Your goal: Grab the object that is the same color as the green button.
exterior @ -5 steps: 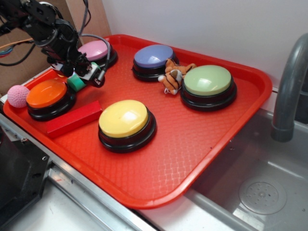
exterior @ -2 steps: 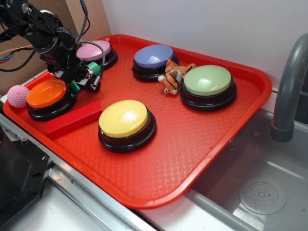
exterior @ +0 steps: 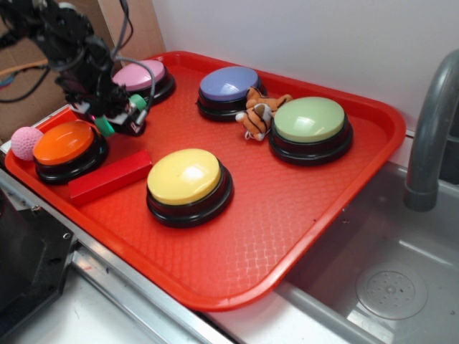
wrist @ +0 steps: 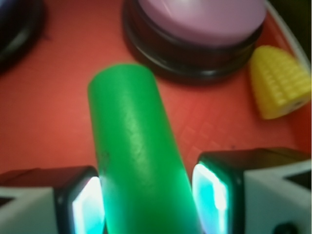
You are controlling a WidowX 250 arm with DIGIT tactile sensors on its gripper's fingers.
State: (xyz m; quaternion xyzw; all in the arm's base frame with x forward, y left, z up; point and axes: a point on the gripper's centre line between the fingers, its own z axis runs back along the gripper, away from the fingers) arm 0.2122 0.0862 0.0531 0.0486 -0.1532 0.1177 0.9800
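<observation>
Red tray [exterior: 315, 215] with yellow [exterior: 184, 176], orange [exterior: 63, 142], pink [exterior: 138, 73] and purple buttons [exterior: 229, 83], red block [exterior: 109, 177], toy tiger [exterior: 257, 113], pink ball [exterior: 26, 142].

I see a red tray [exterior: 337, 208] with a textured floor carrying everything. On it sit five round buttons on black bases: the green button [exterior: 310, 120] at the far right, a purple one [exterior: 229, 84] behind it, a pink one [exterior: 140, 74] at the back left, an orange one [exterior: 64, 143] at the left edge and a yellow one [exterior: 185, 177] in front. A red block [exterior: 109, 178] lies between orange and yellow, a small tiger toy [exterior: 258, 113] touches the green button, and a yellow corn toy [wrist: 279, 80] lies beside the pink button.
</observation>
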